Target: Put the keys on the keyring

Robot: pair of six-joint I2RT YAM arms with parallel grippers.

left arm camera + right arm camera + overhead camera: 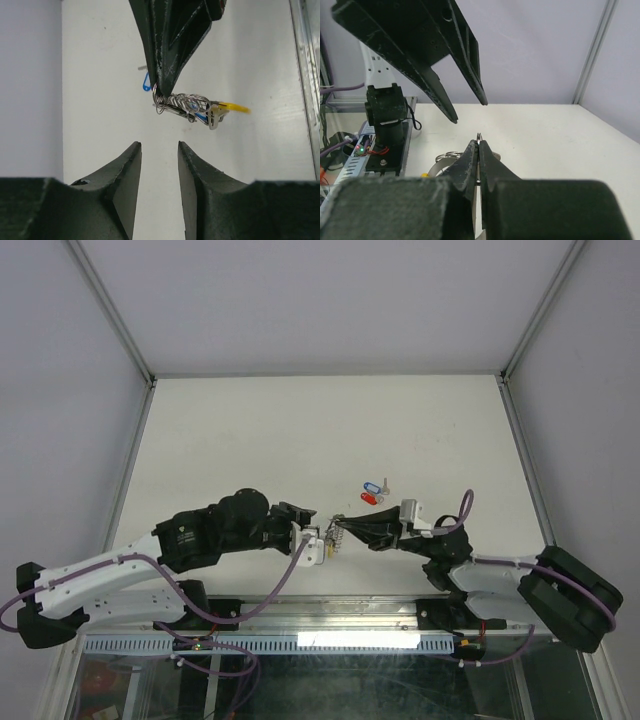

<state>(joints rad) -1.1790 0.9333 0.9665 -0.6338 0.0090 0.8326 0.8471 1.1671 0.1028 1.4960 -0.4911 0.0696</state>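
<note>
R gripper (479,146) pinches the keyring (192,104) tight. L gripper (159,146) is apart, near it, grabbing nothing. Two keys (372,491) lie on table (300,420).

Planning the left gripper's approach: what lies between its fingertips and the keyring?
Nothing; the left wrist view shows only bare table between the left gripper and the keyring.
</note>
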